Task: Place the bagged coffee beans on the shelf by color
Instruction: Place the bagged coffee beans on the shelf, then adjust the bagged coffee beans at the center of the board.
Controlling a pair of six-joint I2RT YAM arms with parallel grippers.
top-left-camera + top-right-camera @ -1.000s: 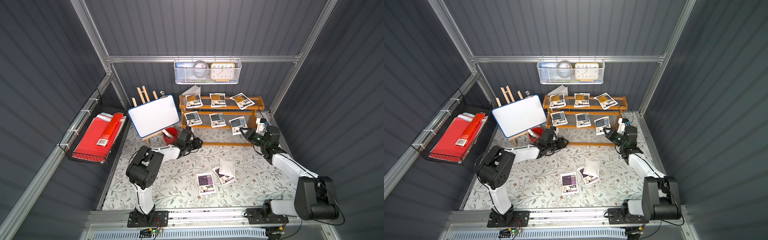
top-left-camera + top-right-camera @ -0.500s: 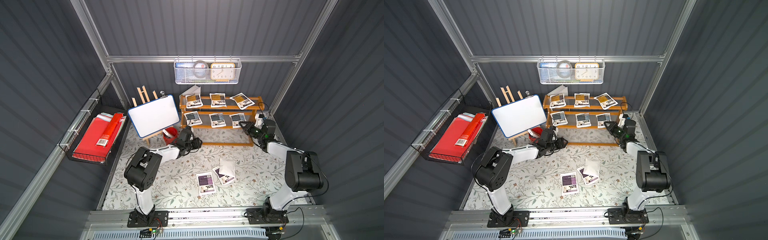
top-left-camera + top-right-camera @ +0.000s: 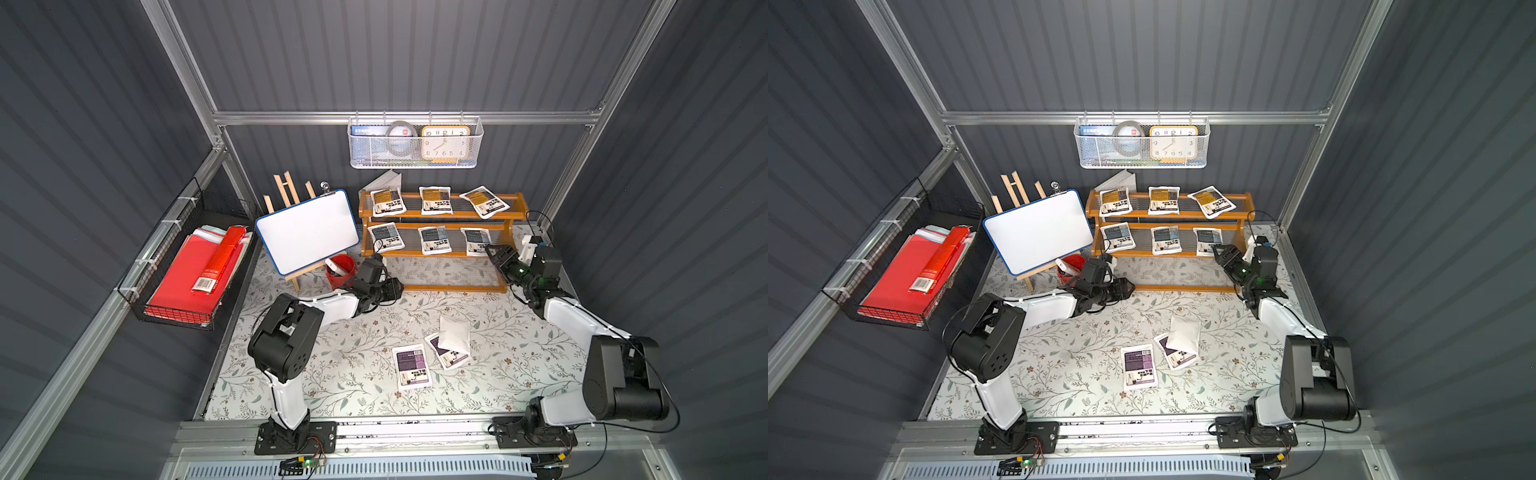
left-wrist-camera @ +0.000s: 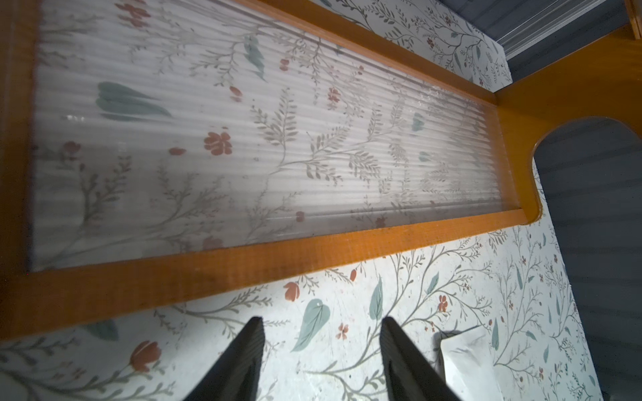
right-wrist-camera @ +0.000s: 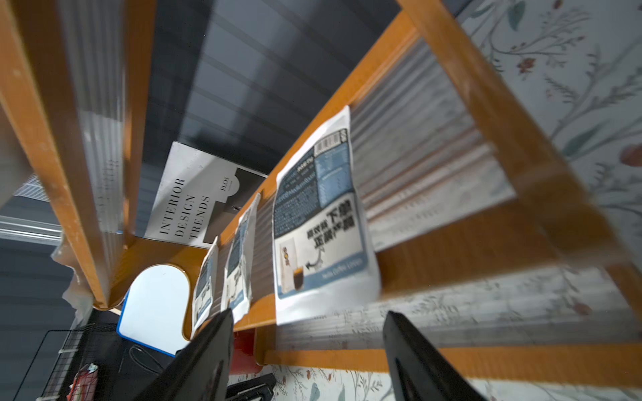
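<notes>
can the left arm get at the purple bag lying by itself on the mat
Probably yes: the left gripper is open and empty over the mat, and the purple bag lies face up with nothing on it and only bare mat between them.

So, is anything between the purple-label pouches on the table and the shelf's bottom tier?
Nothing visible lies between them, and the orange-brown wooden shelf's bottom tier is bare. A plain white pouch does overlap one purple-label pouch.
</notes>
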